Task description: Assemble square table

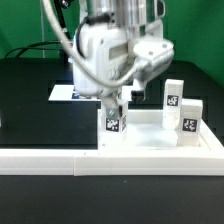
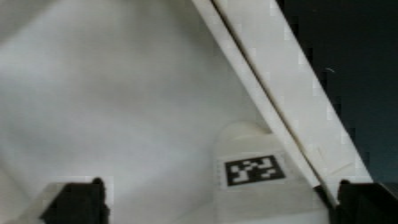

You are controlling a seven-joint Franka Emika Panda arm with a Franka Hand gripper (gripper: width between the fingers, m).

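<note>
- Claw (image 1: 113, 103) state: fingers spread wide, pinching nothing; in the wrist view the two dark fingertips (image 2: 73, 200) stand far apart with bare white surface between them.
- Leg block (image 1: 112, 122), tagged, stands directly under the claw, between the fingers, apparently seated upright at a corner of the square tabletop (image 1: 140, 138); the wrist view shows its tag and rounded lower end close to one fingertip, well off from the other.
- Two further leg blocks (image 1: 173, 97) (image 1: 190, 118) stand beyond the claw toward the exterior view's right, apart from it and untouched.
- L-shaped rail (image 1: 60, 158) runs along the near edge, below the claw, with the tabletop lying against it.
- Risk one: the block sits off-centre between the fingers (nearer one pad), so any sideways drift on lifting could clip and tip it.
- Risk two: whether the leg is fully screwed into its socket cannot be told from these views; if loose, a brush from a finger would unseat it.
- Risk three: a retreat toward the standing blocks could knock them over; a straight vertical lift looks safest.
</note>
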